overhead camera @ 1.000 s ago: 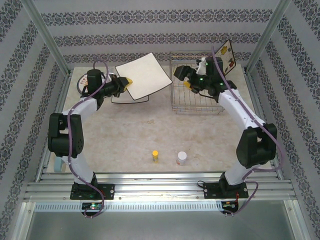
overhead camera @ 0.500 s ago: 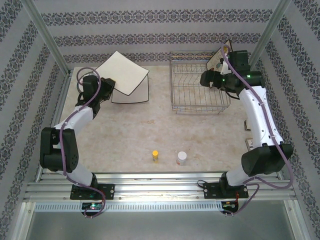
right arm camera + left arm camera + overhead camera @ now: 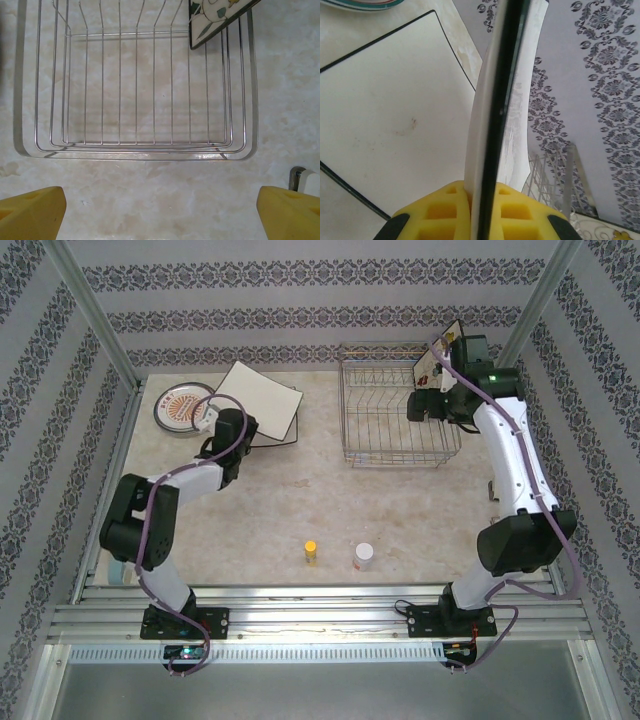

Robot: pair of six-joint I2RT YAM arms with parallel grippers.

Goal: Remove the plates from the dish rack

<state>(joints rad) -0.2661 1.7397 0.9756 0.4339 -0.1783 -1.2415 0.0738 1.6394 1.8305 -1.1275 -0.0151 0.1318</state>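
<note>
Kept left claw [image 3: 485, 205] clamped on square plate [image 3: 262, 400]; swung it down from high tilt, now just over other square plate [image 3: 380, 125] on desk [image 3: 300, 500], near round plate [image 3: 180, 407]. Moved right claw [image 3: 160, 210], fingers wide apart, to dish rack [image 3: 395, 425] right end. Flower plate [image 3: 437, 360] at rack's far right corner looked like last one left.
</note>
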